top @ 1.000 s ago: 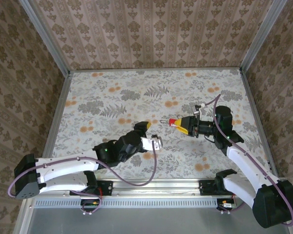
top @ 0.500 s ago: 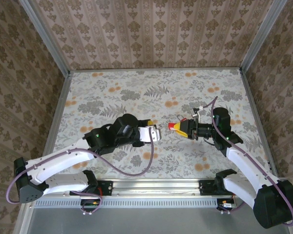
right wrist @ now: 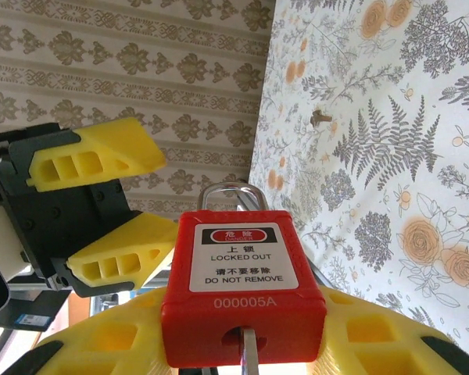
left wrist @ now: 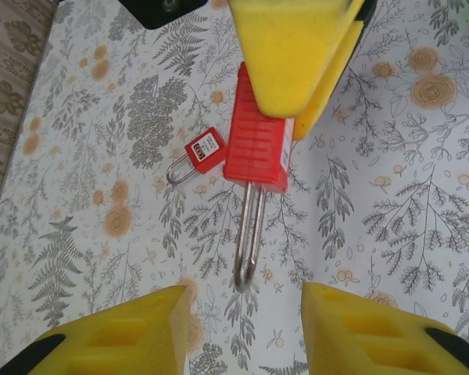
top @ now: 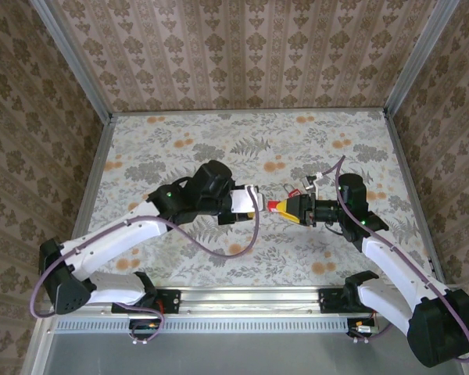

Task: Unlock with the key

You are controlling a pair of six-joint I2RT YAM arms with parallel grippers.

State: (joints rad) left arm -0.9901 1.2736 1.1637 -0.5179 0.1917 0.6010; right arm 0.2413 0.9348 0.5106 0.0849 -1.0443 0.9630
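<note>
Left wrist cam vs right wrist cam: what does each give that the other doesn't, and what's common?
Left wrist: the red padlock's ribbed side, its shackle at full length, aimed at the gap of the open left gripper, plus a small red padlock lying on the table. Right wrist: the label reading LOCKED OUT and a metal piece at the keyhole, maybe the key. Both: the right gripper clamped on the red padlock, left fingers apart.

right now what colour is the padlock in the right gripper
The padlock is red with a white label; clearest in the right wrist view.
</note>
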